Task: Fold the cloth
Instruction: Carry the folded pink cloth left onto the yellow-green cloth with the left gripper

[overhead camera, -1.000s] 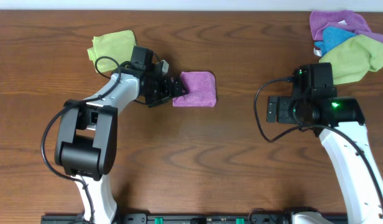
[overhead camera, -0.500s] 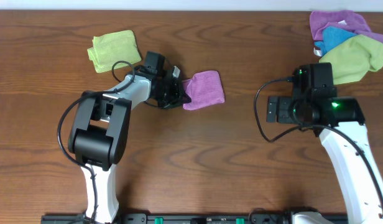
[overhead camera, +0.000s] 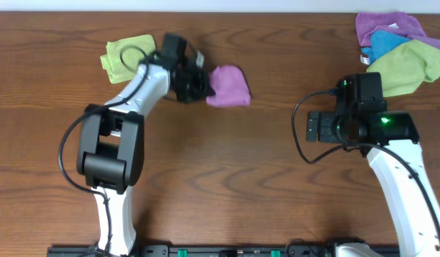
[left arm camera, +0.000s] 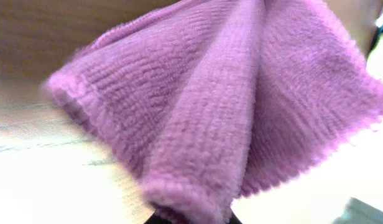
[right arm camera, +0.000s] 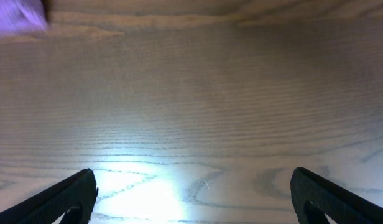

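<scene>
At the far left we record a lime-green cloth [overhead camera: 123,57] lying flat on the wooden table [overhead camera: 227,185], with the left arm reaching across its right edge. Just right of it, the left gripper [overhead camera: 204,83] is clamped on the left edge of the cloth [overhead camera: 231,86], its jaws drawn together on the fabric. The left wrist view shows the magenta terry [left arm camera: 241,93] gathered into ridges that converge at the dark fingertips at the bottom of the frame. The cloth sits in the far half of the table, near the centre, as a compact folded shape. Further right, the right gripper [overhead camera: 316,127] hangs over bare wood with its jaws wide apart and nothing between them [right arm camera: 191,186]. At the far right corner lies a pile of cloths [overhead camera: 398,50] in purple, blue and lime; a small white tag at its left edge is too small to read. Against a second ago, the left jaws have shut, and the cloth has moved towards the far edge. The right arm has not moved.
</scene>
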Robot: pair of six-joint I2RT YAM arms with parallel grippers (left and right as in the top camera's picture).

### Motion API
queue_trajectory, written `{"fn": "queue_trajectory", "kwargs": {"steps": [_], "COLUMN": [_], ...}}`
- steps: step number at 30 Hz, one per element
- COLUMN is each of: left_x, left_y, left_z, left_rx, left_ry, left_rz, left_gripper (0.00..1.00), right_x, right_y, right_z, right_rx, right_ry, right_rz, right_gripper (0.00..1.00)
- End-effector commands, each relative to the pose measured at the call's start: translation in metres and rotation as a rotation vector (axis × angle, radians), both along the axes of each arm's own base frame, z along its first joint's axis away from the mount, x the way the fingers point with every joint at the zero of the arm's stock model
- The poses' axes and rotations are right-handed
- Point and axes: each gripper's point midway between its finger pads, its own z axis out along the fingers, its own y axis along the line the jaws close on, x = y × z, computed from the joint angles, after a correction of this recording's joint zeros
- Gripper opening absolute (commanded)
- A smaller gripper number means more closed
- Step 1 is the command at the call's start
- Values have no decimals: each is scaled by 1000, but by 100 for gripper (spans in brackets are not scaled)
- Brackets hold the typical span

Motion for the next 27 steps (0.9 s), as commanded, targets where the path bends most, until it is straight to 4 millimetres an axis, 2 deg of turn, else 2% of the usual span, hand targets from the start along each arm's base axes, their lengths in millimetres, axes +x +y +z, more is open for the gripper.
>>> {"fn": "queue_trajectory", "kwargs": {"steps": [1,5,9,16,19,23,27], "left_x": [36,56,72,85,88,90,89], "left_y": [31,64,95,162,185,207,215], "left_z": [28,54,67,60,60,59,51], "left_rx": [230,429,510,627,677,685,646], "left_ry": [-198,-300,-352,-335,-332,-325,-302], "left_rz": [-50,-54,-29,53,84,108,116], "left_gripper": [6,6,6,5,6,6,6], "right_x": [2,7,10,22,26,27,27], "right_y": [-1,-1,-1,0,1,2,4], "right_z": [3,5,7,13,15,16,16], "right_rx": [-2,-1,0,3,10,16,22], "right_ry": [-20,-43,-60,-110,-132,-135,-134], "right_rz": [9,9,9,9,11,13,16], "right_gripper": [99,99,99,99,99,99,99]}}
